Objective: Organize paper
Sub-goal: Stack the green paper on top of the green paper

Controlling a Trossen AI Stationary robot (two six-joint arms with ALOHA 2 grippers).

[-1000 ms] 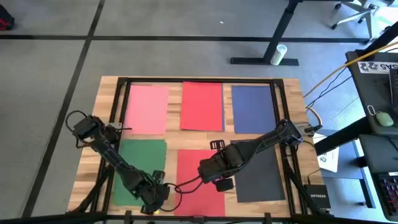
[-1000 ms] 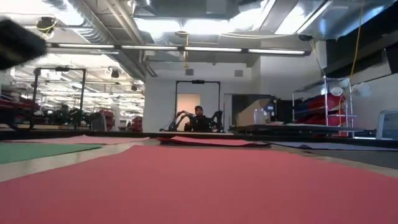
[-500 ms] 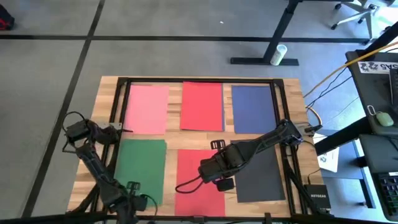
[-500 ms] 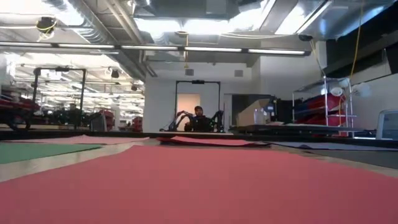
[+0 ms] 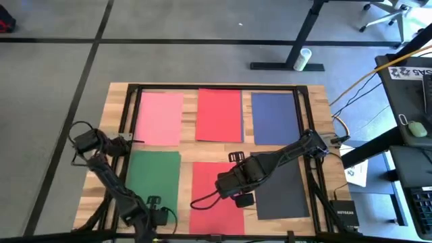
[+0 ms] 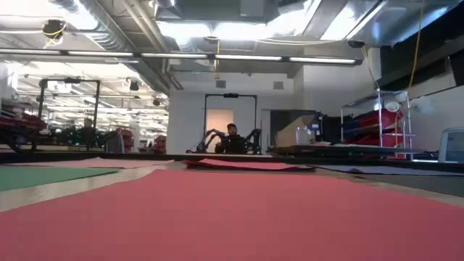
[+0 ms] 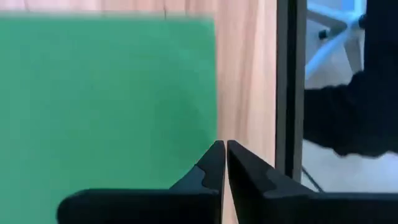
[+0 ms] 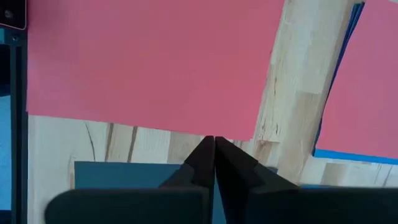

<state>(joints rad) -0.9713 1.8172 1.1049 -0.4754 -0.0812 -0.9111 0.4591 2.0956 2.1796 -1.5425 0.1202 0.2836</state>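
Observation:
Six sheets of paper lie flat on the wooden table (image 5: 187, 154), with blue paper under the far red one. Pink (image 5: 160, 118), red (image 5: 219, 115) and navy (image 5: 275, 118) form the far row. Green (image 5: 154, 183), a second red (image 5: 214, 199) and dark grey (image 5: 283, 192) form the near row. My left gripper (image 5: 158, 214) is shut by the table's near edge, at the green sheet's border (image 7: 124, 93). My right gripper (image 5: 233, 192) is shut, with its tips at the near red sheet's right edge (image 8: 214, 134), beside the dark grey sheet (image 8: 124, 171). My right gripper's shut fingertips (image 8: 205, 152) stand over the strip of wood at the near red sheet's edge (image 8: 186, 127). I cannot tell whether they touch the sheet or the table.
A black frame rail (image 5: 216, 88) runs around the tabletop. A small black box (image 8: 12, 12) stands at the near red sheet's corner. A desk with a white printed sheet (image 5: 358, 172) and a black device (image 5: 343, 212) is off the table's right side. A person sits far back in the room (image 6: 232, 138).
My left gripper has swung away from the gap between the green and the near red sheet, going toward the table's left and near edge, then a little back to the right. It has left the low view. The sheets and my right gripper have stayed put.

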